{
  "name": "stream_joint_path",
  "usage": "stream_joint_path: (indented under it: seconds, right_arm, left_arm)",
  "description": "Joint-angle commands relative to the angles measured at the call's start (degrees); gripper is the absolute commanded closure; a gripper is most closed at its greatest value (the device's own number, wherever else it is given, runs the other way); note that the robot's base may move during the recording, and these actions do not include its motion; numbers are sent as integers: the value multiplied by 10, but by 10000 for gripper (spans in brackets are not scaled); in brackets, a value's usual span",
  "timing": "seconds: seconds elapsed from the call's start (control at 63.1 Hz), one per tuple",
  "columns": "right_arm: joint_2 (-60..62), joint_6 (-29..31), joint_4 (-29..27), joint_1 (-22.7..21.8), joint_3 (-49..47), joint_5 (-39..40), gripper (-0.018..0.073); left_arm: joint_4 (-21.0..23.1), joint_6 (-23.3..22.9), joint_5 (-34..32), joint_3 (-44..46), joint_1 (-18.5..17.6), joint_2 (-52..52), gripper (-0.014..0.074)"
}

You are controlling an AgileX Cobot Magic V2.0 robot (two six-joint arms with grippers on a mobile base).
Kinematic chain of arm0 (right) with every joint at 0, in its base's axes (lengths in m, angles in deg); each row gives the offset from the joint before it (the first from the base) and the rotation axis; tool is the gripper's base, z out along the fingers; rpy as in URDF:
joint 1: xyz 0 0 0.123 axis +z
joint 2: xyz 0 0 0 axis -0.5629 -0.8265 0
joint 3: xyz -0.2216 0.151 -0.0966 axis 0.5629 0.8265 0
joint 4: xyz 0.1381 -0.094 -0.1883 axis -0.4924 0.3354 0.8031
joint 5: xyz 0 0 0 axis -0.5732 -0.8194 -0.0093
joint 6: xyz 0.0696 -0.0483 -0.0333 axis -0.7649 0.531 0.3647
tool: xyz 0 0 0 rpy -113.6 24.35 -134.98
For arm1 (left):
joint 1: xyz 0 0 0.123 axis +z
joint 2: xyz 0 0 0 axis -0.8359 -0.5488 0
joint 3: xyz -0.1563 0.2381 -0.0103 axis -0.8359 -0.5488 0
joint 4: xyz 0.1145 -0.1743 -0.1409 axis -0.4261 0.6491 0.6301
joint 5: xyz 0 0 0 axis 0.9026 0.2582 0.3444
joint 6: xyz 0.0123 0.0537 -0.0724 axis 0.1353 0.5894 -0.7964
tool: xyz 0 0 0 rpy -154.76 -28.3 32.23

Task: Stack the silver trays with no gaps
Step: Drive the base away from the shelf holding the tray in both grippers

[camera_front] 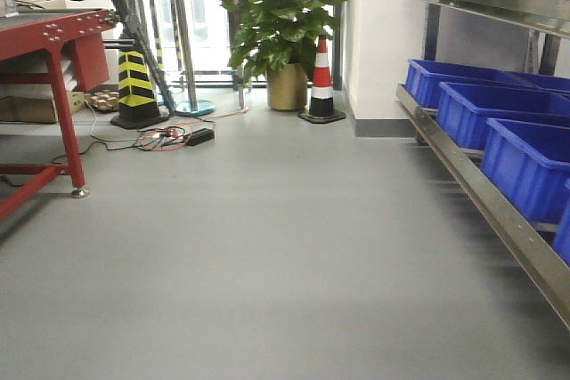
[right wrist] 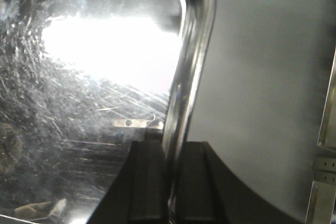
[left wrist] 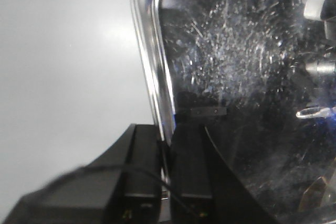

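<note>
While left hand (left wrist: 165,129) and right hand (right wrist: 172,148) each pinch rim (left wrist: 152,66), silver tray (left wrist: 236,51) looks scratched, shiny, round-cornered.

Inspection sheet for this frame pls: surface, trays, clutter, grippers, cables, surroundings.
Surface: grey surface, bare beside the tray.
Job's things: silver tray, scratched inside, in both wrist views; no stack seen.
Clutter: nothing seen.
Grippers: left gripper shut on tray rim; right gripper shut on tray rim.
Cables: loose cables on floor by yellow-black cone.
Surroundings: red table, potted plant, blue bins on steel rack.
</note>
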Motion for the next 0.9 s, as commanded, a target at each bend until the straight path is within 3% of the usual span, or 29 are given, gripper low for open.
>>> stream_joint_path:
  seconds: [0.0, 0.888]
  right_arm:
    - [23, 15, 18, 3, -15, 45, 498]
    - [23, 15, 18, 3, -15, 45, 498]
  left_arm:
    - [21, 15, 9, 15, -8, 18, 644]
    - [43, 15, 8, 16, -6, 18, 644]
